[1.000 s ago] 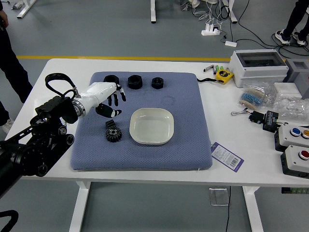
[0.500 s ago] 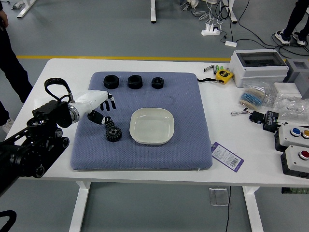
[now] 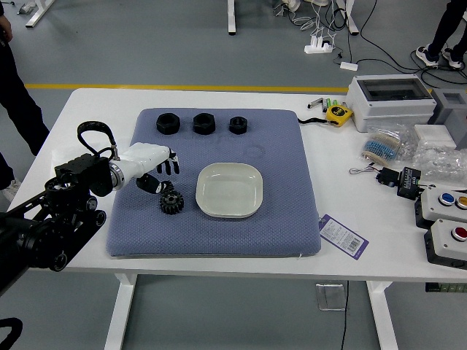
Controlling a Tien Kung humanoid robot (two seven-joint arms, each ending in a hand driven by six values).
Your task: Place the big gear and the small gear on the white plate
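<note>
Big gear point(image 3: 172, 203): black, toothed, lay flat on the blue mat point(image 3: 219, 237), just left of the white plate point(image 3: 229, 191), a rounded, squarish dish with nothing in it. Small gear point(image 3: 166, 187): dark, at the big gear's far side, partly hidden by the thumb; could not tell whether the gears touched. Both off the plate.

Left hand point(image 3: 144, 159): white-backed with black fingers, above the mat's left part. Open, fingers apart, gripping nothing; thumb low by the small gear, contact unclear. Its black arm point(image 3: 62, 219) came in from the left.

Far part of mat: three black hex nuts in a row, left point(image 3: 168, 123), middle point(image 3: 203, 123) and right point(image 3: 238, 125), the right one smallest.

Right of mat, on the white counter point(image 3: 350, 175): yellow tape measure point(image 3: 338, 113) near the far edge, a white case with a dark window point(image 3: 390, 102), clear plastic bags, a small black connector with a cable, two push-button boxes. Purple and white tag point(image 3: 344, 235) at the mat's right edge.

Beyond the counter: dark-clothed person at far left, hand point(image 3: 6, 29) hanging down; another person's legs, upper right.
</note>
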